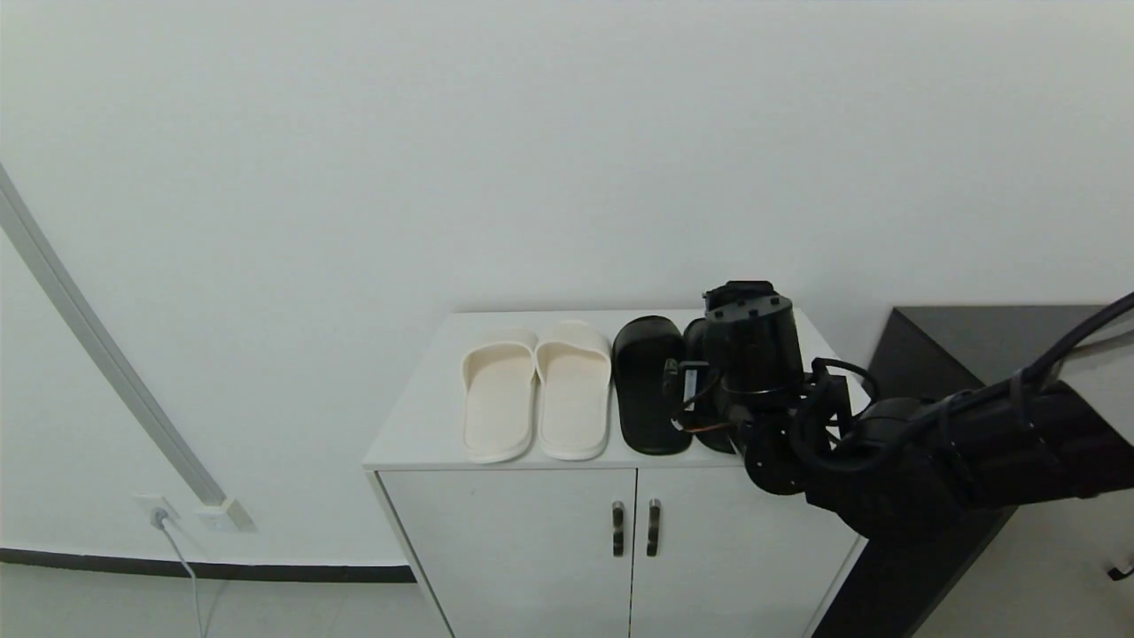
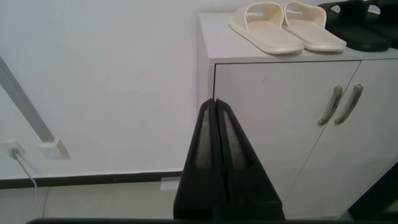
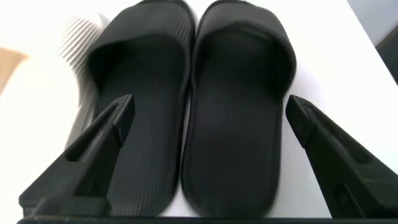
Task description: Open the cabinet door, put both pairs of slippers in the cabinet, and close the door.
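Grey conduit [image 1: 106, 350] slanting down the left wall to a socket [image 1: 156, 510], white cable [image 1: 188, 567] plugged in, dark counter [image 1: 983, 341] off to the right

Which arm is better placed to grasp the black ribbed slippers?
Likely right: the open right gripper hovers over the black ribbed slippers; the shut left gripper sits low near the white cabinet.
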{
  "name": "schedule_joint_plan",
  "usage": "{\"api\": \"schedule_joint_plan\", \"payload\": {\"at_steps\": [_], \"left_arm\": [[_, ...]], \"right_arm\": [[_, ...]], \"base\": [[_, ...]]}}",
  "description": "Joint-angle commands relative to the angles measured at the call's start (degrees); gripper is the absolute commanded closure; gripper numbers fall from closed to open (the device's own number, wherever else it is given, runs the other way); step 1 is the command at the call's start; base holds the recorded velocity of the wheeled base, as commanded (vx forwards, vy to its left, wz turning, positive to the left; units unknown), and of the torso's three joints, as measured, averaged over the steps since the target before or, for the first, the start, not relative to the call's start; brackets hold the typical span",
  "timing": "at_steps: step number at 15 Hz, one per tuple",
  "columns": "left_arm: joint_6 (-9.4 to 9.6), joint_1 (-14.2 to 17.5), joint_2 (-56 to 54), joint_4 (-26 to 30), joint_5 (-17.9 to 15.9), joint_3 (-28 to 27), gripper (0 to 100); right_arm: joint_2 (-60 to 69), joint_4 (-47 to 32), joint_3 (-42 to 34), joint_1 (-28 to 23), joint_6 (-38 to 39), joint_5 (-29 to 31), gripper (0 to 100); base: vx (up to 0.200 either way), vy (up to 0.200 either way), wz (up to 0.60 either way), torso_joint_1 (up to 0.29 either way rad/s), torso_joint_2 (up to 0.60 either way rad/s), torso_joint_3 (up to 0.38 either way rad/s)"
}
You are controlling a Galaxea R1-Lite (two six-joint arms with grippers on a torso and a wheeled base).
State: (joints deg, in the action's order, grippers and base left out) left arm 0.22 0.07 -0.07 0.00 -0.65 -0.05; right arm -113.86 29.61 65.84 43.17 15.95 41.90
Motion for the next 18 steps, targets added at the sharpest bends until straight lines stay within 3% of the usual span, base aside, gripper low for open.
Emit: {"api": "schedule_joint_plan", "payload": {"at_steps": [1, 11, 18], "left_arm": [[-0.04, 0.01, 0.07, 0.00, -0.06, 0.05, 100], [-0.13, 0.01, 0.07, 0.00, 0.03, -0.04, 100], [-0.22, 0.01, 0.07, 0.00, 0.03, -0.04, 100]], "right_arm": [[-4.44, 0.27, 3.42, -1.86, -0.39, 0.02, 0], [-17.10, -0.08, 20.12, -4.32, -3.82, -0.06, 0], [-19.56, 0.01, 23.81, -6.69, -5.57, 0.02, 0]], "base": [[0.000, 0.000, 0.00, 0.000, 0.00, 0.000], [0.000, 0.000, 0.00, 0.000, 0.00, 0.000], [0.000, 0.000, 0.00, 0.000, 0.00, 0.000]]}}
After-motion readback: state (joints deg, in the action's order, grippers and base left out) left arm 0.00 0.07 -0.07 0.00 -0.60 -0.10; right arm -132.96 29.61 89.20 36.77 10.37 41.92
